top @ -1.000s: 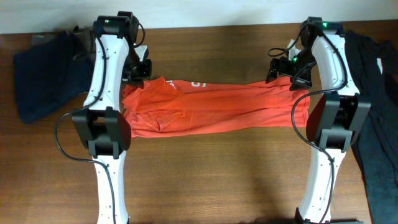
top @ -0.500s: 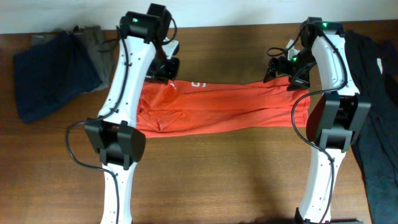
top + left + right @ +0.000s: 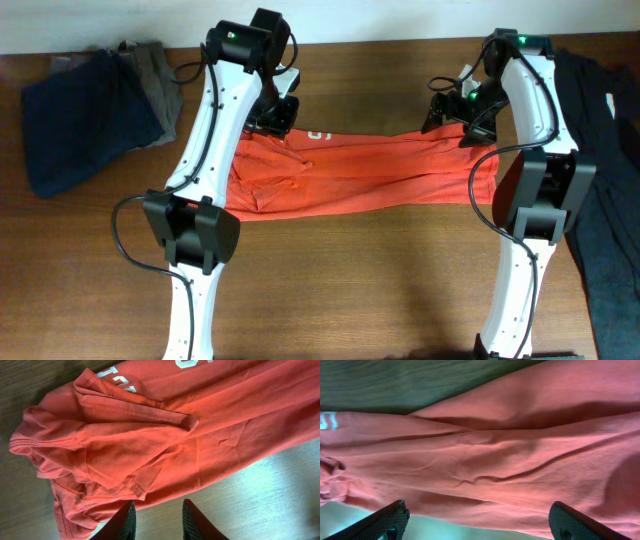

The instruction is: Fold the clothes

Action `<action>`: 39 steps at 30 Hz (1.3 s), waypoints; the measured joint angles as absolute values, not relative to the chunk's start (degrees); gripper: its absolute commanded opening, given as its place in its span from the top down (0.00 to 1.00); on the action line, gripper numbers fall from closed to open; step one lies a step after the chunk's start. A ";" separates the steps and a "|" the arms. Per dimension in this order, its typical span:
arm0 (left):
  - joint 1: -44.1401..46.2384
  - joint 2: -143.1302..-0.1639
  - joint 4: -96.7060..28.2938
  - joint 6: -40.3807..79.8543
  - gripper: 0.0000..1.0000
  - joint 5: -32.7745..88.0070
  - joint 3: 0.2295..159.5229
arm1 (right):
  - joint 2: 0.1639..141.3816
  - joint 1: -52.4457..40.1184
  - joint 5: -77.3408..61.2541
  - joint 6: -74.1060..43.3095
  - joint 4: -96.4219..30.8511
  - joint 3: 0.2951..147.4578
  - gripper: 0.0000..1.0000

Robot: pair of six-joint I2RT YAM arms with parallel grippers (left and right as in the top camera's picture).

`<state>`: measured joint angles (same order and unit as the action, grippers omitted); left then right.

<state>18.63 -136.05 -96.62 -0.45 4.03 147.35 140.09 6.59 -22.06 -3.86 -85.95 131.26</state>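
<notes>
the orange-red t-shirt (image 3: 350, 175) lies on the wooden tabletop (image 3: 350, 290) as a long band folded lengthwise. it stretches from one arm to the other across the far half of the tabletop. its left end is bunched and creased, with a sleeve (image 3: 135, 415) turned over onto the body. its right end lies flatter, with soft ridges running along it. white lettering (image 3: 318, 134) shows at the shirt's far edge, near the left end.

the left pincer (image 3: 275, 112) hangs over the bunched end, at the far edge of the shirt. in the left wrist view its fingertips (image 3: 125, 520) stand a little apart with nothing between them, and the shirt's hem and bare wood lie beyond. the right pincer (image 3: 447, 108) is over the shirt's right end. in the right wrist view its fingers (image 3: 387, 521) are spread wide and hold nothing, with red cloth filling most of the view past them. whether either pincer touches the cloth i cannot tell.

a navy garment (image 3: 75, 115) lies in a heap at the far left of the tabletop, with a grey garment (image 3: 155, 75) just beside it, the two touching. a dark garment (image 3: 605, 150) lies along the right edge, behind the right arm, apart from the t-shirt.
</notes>
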 measured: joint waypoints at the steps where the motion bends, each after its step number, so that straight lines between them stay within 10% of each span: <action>1: 18.63 -136.05 -96.62 -0.45 0.69 4.03 147.35 | 140.09 6.59 -23.03 -3.84 -85.93 131.26 0.08; 7: 18.28 -136.05 -96.47 -0.23 0.81 3.84 147.35 | 140.09 6.28 -28.45 -3.86 -85.93 131.26 0.11; 39: 0.30 -136.05 -86.76 8.88 0.72 -0.45 127.87 | 140.09 -22.72 -25.43 -9.02 -70.48 131.26 0.34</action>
<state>0.30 -136.05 -86.76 8.88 -0.45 127.87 140.09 -22.72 -25.43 -9.02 -70.48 131.26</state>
